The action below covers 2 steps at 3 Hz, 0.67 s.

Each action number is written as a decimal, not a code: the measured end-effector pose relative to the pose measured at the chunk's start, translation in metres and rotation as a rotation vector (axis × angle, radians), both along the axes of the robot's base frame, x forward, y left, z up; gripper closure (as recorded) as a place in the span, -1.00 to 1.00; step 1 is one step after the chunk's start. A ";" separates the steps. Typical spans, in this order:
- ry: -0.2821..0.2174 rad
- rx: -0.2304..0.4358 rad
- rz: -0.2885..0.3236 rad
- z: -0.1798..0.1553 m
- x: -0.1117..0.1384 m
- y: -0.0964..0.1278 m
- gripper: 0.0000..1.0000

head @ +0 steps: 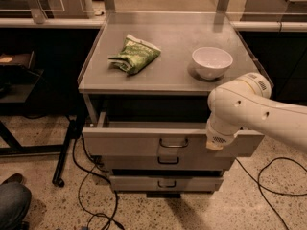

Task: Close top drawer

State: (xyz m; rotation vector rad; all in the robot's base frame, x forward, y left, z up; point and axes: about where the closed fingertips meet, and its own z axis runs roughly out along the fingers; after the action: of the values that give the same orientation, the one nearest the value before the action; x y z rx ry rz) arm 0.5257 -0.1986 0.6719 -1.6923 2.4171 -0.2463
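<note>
The top drawer [129, 142] of the grey metal cabinet stands pulled out, its flat front well forward of the cabinet frame. Its small dark loop handle [173, 143] is at the centre. My white arm reaches in from the right. My gripper [214, 143] is at the arm's low end, right against the right part of the drawer front, to the right of the handle. The arm hides the drawer front's upper right edge.
A green snack bag [135, 54] and a white bowl [212, 62] sit on the cabinet top [168, 78]. Two lower drawers [168, 161] [165, 183] are nearly shut. Black cables [91, 195] trail on the floor. A dark table leg [64, 157] stands at left.
</note>
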 end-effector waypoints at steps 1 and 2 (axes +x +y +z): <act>0.000 0.000 0.000 0.000 0.000 0.000 -0.32; 0.000 0.000 0.000 0.000 0.000 0.000 -0.76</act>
State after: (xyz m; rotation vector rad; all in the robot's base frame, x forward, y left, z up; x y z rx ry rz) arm 0.5257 -0.1986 0.6719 -1.6923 2.4171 -0.2463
